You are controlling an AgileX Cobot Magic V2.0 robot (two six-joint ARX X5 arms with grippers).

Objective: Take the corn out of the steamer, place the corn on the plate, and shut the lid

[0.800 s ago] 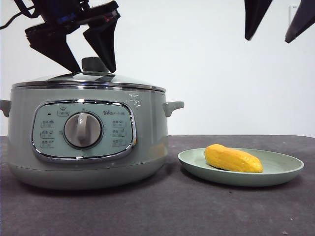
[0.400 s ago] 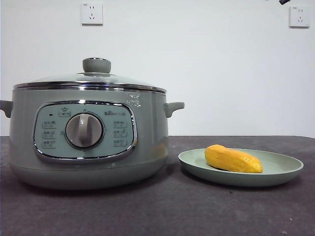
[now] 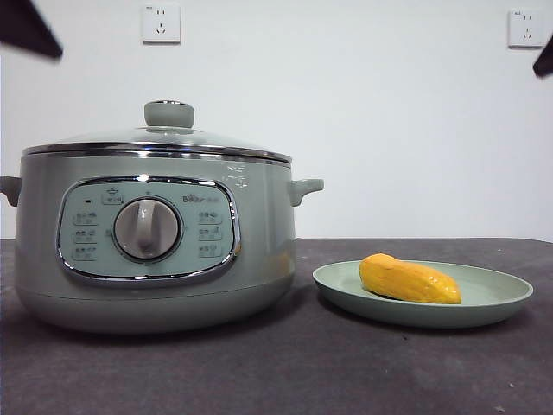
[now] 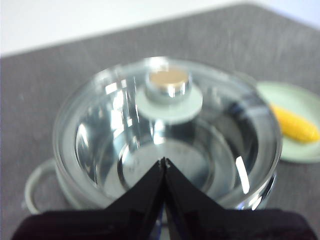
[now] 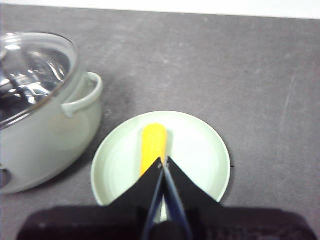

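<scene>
The pale green steamer [image 3: 147,251] stands at the left of the table with the glass lid [image 3: 155,138] seated on its chrome rim, knob [image 3: 169,113] upright. On the pale green plate [image 3: 484,303] to its right lies the yellow corn [image 3: 408,279]. My left gripper [image 4: 164,161] hangs high above the lid [image 4: 165,135], shut and empty. My right gripper [image 5: 163,163] hovers high over the plate [image 5: 200,150] and corn [image 5: 152,142], also shut and empty. In the front view only black tips show at the top left corner [image 3: 26,26] and right edge [image 3: 544,60].
Dark grey table surface [image 3: 302,372] runs around both things. The steamer's side handle [image 3: 304,188] juts toward the plate. Two wall sockets [image 3: 162,23] sit on the white wall behind.
A second ago one gripper stood open around the lid's knob; it has shut and moved aside. Both arms have withdrawn to the top corners. Lid, steamer, plate and corn have not moved.
</scene>
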